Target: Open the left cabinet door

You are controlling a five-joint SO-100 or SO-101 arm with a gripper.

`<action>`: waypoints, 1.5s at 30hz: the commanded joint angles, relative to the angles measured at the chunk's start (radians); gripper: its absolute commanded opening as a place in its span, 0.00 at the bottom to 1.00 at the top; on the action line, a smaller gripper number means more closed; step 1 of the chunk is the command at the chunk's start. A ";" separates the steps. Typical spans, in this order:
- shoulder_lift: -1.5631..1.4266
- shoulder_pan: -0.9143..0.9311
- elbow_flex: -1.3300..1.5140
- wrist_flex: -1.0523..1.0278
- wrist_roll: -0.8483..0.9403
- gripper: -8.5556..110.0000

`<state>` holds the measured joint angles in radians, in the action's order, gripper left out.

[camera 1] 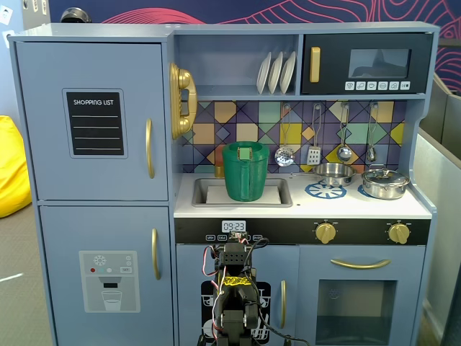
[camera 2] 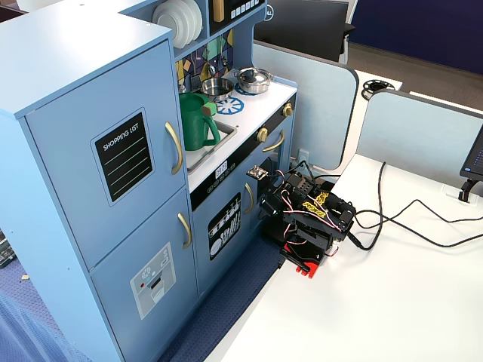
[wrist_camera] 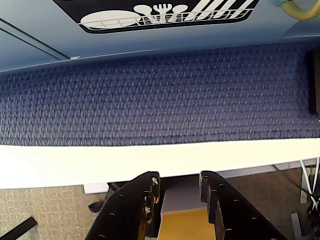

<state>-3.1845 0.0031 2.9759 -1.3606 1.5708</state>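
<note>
Toy kitchen (camera 1: pixel 302 209): facing your pincer. Left cabinet door (camera 1: pixel 94 122): shut, up and left of your pincer in a fixed view; nothing done, all left. Table edge (wrist_camera: pixel 150 160): below your pincer; carpet gap beyond, room clear. Gold handle (camera 1: pixel 149 148): untouched, well apart. Pincer (wrist_camera: pixel 179 192): spread, empty.
</note>
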 commanded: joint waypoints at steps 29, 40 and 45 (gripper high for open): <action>0.006 -0.035 0.020 -0.172 -0.006 0.07; 0.301 -0.189 -0.489 -0.103 0.057 0.07; 0.337 -0.278 -0.646 -0.031 0.032 0.07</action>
<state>-2.8808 -0.2132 2.4881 -1.4404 1.6137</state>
